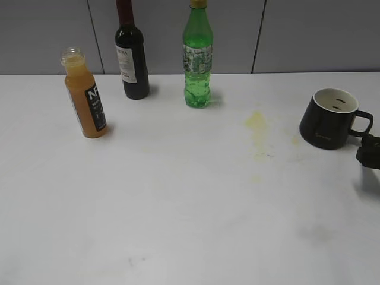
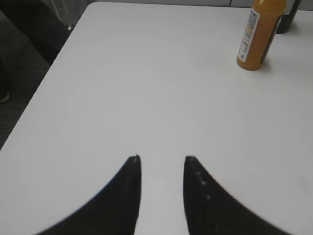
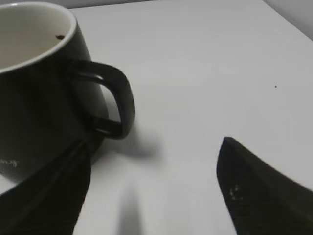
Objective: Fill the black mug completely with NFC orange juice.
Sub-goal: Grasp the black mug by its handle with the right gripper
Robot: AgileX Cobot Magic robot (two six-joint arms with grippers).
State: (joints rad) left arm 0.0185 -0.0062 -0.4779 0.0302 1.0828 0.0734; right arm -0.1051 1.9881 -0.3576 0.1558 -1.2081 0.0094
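The black mug (image 1: 330, 118) stands upright at the right of the white table, cream inside, handle pointing right. It fills the upper left of the right wrist view (image 3: 39, 93). My right gripper (image 3: 154, 147) is open and empty just in front of the handle; only its tip shows at the right edge of the exterior view (image 1: 369, 152). The NFC orange juice bottle (image 1: 86, 95), uncapped and nearly full, stands at the far left. It also shows top right in the left wrist view (image 2: 260, 34). My left gripper (image 2: 161, 159) is open and empty over bare table, well short of the bottle.
A dark wine bottle (image 1: 131, 56) and a green soda bottle (image 1: 197, 59) stand at the back. A yellowish stain (image 1: 256, 122) marks the table left of the mug. The table's left edge (image 2: 46, 83) runs close to my left gripper.
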